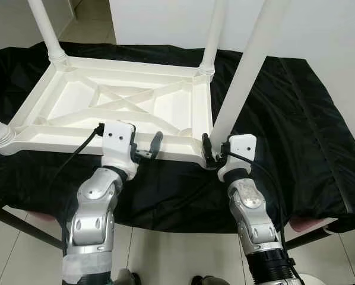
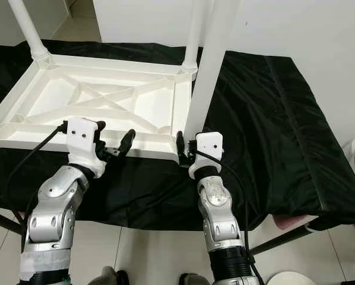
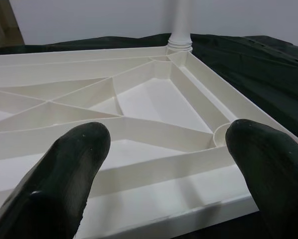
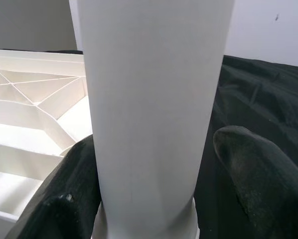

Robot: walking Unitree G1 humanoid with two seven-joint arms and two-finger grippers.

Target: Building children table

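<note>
— Lying where? Upside down on the black cloth-covered table (image 1: 296, 119): a white ribbed plastic children's tabletop (image 1: 124, 107), slim white legs pointing up.

— And the right end effector (image 1: 216, 151)? Open round the near white tubular leg (image 1: 246, 71), by its socket.

— Left end effector (image 1: 148, 148)? Spread wide, empty, just above the near rim.

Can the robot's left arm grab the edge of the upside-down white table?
Probably yes. The left gripper is open right at the near rim of the white table, and nothing sits between them. The right gripper is around a leg.
</note>
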